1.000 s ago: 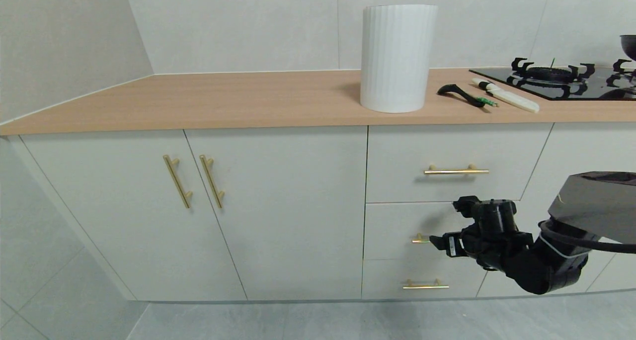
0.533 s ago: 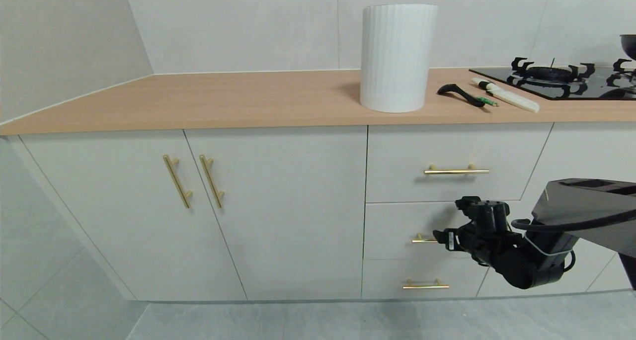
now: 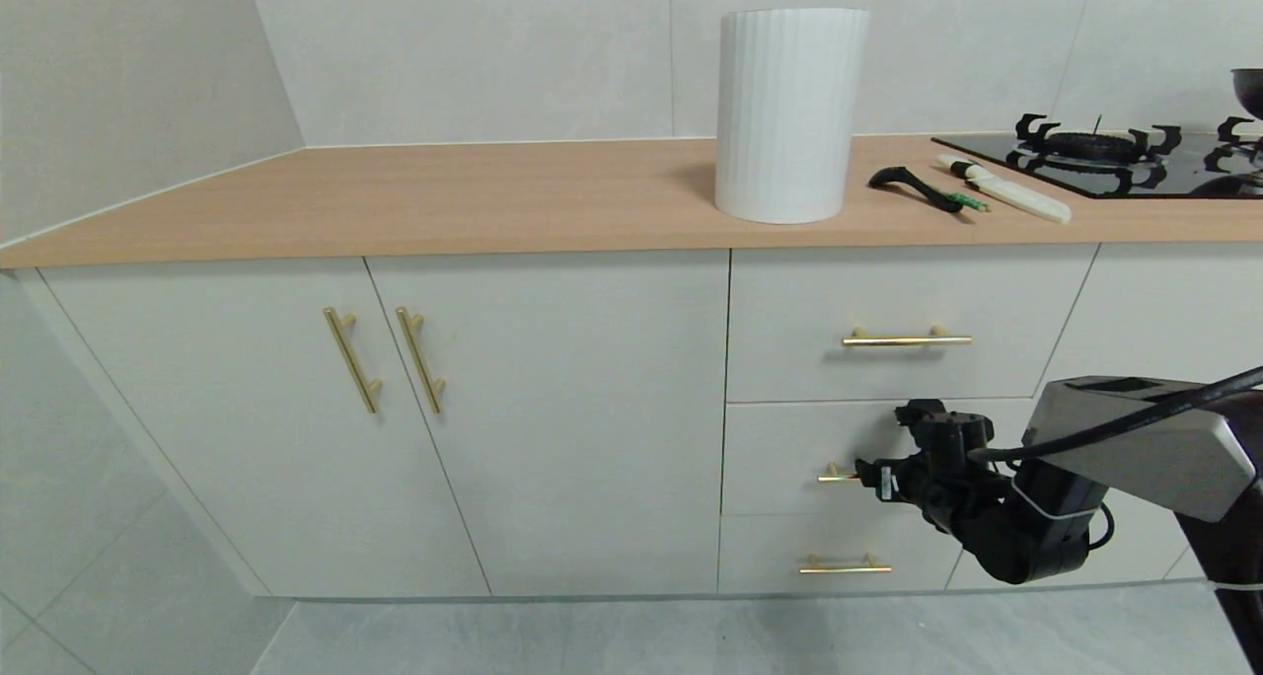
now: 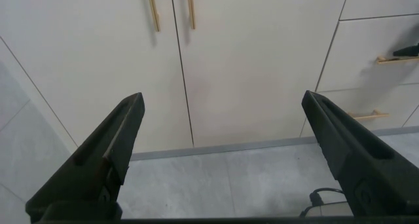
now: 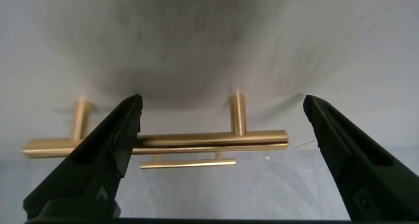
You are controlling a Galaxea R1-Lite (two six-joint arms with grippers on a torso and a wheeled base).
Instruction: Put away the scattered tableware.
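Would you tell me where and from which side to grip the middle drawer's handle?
Grip the middle drawer handle on its straight bar between the two posts, coming head-on from the front, with one finger above and one below. The bar lies level and stands off the drawer front, so there is likely room behind.

readable text: none | white tag (image 3: pixel 886 480) on right gripper (image 3: pixel 866 476): too small to read

In the head view, the middle drawer handle (image 3: pixel 835 476) is partly covered by the right gripper (image 3: pixel 886 480). The stove (image 3: pixel 1115 170) and a dark pot (image 3: pixel 1247 83) are cut by the right edge. 2 counter utensils (image 3: pixel 913 186) cannot be identified.
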